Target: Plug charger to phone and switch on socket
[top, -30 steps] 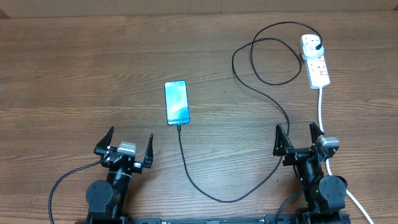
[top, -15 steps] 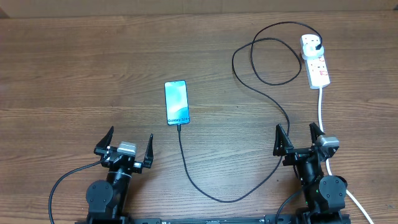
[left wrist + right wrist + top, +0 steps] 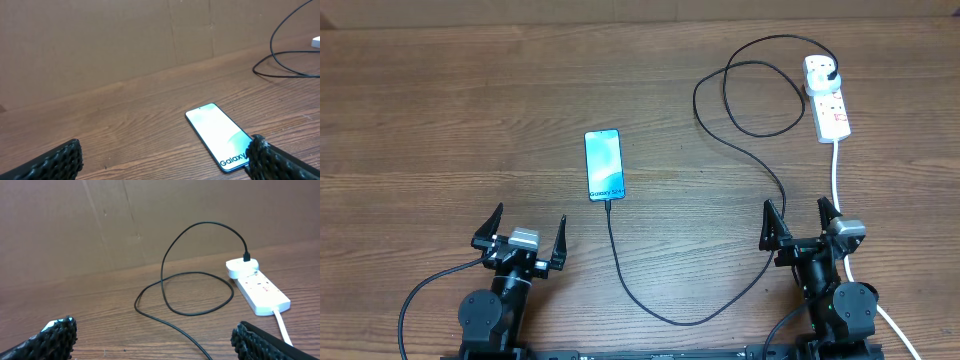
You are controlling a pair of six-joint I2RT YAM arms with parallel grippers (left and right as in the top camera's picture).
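We judge the charger (image 3: 611, 235) tip seated in the phone (image 3: 604, 165), middle of the bench (image 3: 440, 120); its plug sits in the socket (image 3: 830, 105) far right. Switch state unreadable, so we count that step as left. The left pincer (image 3: 531, 213) and right pincer (image 3: 796, 202) gape wide, empty, near edge

Phone (image 3: 218, 134) screen: "Galaxy"; socket (image 3: 828, 98) markings unreadable.

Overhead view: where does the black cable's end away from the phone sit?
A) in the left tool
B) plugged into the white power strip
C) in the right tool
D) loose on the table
B: the charger has its black plug seated in the far end of the socket.
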